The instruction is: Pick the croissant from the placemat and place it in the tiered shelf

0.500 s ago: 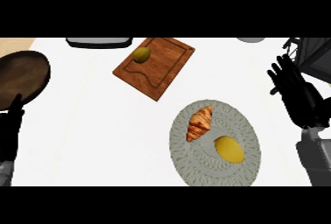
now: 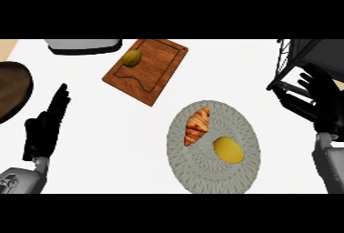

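Observation:
A golden-brown croissant [image 2: 197, 126] lies on the upper left part of a round grey woven placemat [image 2: 201, 173], beside a yellow lemon [image 2: 228, 149]. The dark wire tiered shelf [image 2: 310, 54] stands at the upper right corner. My right hand [image 2: 316, 98] is at the right edge, just below the shelf, fingers relaxed and holding nothing, well right of the croissant. My left hand [image 2: 48, 123] rests open at the left, fingers straight and pointing up, far from the placemat.
A wooden cutting board [image 2: 151, 73] with a green-yellow fruit [image 2: 132, 58] lies at the top centre. A grey-rimmed container [image 2: 84, 45] sits at the top left. A dark brown round plate [image 2: 12, 88] lies at the left edge.
The view has shifted, so the placemat and board sit differently in frame. My left hand shows further in from the left edge. The croissant stays on the placemat.

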`<state>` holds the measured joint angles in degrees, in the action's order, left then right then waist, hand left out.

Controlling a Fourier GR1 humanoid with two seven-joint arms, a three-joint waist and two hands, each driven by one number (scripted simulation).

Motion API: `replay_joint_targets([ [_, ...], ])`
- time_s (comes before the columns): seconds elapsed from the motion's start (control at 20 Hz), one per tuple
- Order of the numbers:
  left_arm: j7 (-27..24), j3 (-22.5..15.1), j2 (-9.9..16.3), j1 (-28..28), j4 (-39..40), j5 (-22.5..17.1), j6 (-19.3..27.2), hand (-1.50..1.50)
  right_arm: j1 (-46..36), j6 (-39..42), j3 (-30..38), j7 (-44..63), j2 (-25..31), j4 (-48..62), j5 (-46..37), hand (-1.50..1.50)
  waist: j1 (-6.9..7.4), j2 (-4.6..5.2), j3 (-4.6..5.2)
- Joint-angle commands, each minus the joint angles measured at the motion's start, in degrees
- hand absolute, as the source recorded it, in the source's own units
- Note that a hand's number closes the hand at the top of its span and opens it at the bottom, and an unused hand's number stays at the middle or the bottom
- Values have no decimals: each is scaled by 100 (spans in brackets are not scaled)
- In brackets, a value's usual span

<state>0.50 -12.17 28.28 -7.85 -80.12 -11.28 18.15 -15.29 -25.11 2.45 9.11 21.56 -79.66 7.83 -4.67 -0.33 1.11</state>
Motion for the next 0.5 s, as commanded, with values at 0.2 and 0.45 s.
replay_joint_targets([
  [0.2, -219, -352, -359, -34, -272, -70, -245, 0, 943, -3016, -36, 129, 270, 377, -2556, -150, -42, -26, -25],
  [0.45, -64, -597, -608, -236, -246, 45, -213, 0, 1346, -4392, -886, 194, -1031, -413, -3826, -150, 171, -31, -67],
])
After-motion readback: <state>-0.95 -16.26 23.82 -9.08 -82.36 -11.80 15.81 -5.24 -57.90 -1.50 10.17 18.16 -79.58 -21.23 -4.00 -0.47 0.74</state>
